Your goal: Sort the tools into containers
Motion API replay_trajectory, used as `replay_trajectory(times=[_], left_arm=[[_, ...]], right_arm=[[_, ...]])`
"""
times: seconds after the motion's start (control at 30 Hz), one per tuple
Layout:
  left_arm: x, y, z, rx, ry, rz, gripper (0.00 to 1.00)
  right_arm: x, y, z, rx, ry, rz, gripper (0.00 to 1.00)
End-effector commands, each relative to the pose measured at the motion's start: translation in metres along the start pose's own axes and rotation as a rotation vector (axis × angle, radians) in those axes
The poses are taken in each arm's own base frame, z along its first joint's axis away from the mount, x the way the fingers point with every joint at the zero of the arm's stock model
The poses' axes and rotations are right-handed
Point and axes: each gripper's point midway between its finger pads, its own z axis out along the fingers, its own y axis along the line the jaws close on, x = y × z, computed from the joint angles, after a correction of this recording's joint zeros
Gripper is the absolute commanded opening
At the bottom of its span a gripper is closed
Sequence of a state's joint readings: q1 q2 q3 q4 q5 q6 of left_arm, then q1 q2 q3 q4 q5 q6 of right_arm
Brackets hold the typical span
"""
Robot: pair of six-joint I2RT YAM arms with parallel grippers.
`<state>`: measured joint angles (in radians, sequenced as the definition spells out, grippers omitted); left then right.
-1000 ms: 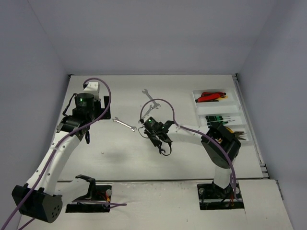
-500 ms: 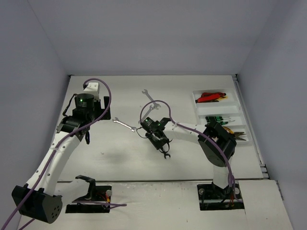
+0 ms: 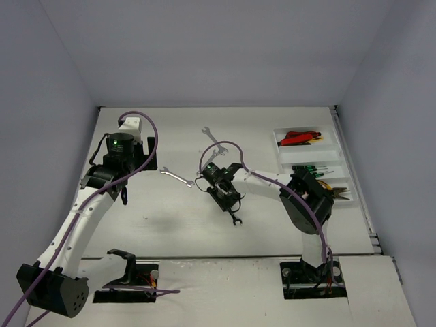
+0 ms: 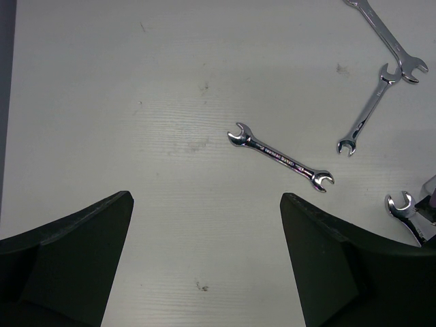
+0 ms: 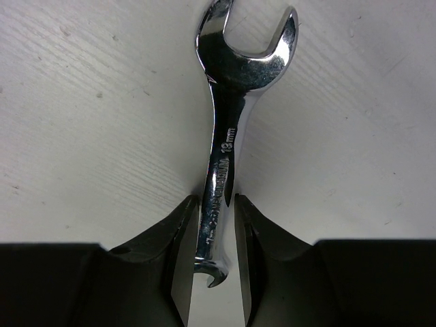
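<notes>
While the left gripper (image 4: 206, 197) is hanging with its jaws spread wide above a loose wrench (image 4: 280, 157) on the table (image 3: 157, 218), the right gripper (image 5: 216, 204) has the shank of a silver wrench (image 5: 228, 136) between part-open fingers near the table's middle, well apart from the white tray (image 3: 281, 155).

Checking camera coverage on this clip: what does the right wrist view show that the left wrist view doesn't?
Right wrist only: the right tool part open around the shank of a silver wrench, open-end head pointing outward. Left wrist only: the open left tool above three loose wrenches. Both: the white table; perhaps that same wrench, at left wrist's right edge.
</notes>
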<state>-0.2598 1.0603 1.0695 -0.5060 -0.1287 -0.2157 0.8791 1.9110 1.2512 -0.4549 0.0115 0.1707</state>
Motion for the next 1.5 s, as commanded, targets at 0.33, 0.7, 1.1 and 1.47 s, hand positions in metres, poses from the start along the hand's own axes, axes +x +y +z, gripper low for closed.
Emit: replay_trajectory(times=[0.33,0.7,1.1,1.47], left_arm=[[-0.02,0.001,-0.007,-0.002,-0.07,-0.006,0.87],[-0.019,0.0,-0.006,-0.002,-0.066,-0.006,0.87],[-0.019,0.001,-0.006,-0.005,-0.067,-0.005,0.87],[-0.02,0.002,-0.007,-0.006,-0.072,-0.008,0.87]], right_arm=[[-0.011,-0.013,0.008,0.015,0.0,0.052,0.25],[-0.001,-0.006,0.024,-0.018,0.049,0.047,0.11],[-0.068,-0.067,-0.027,0.056,-0.173,0.278,0.0],[-0.099,-0.188,-0.076,0.026,-0.392,0.734,0.0]])
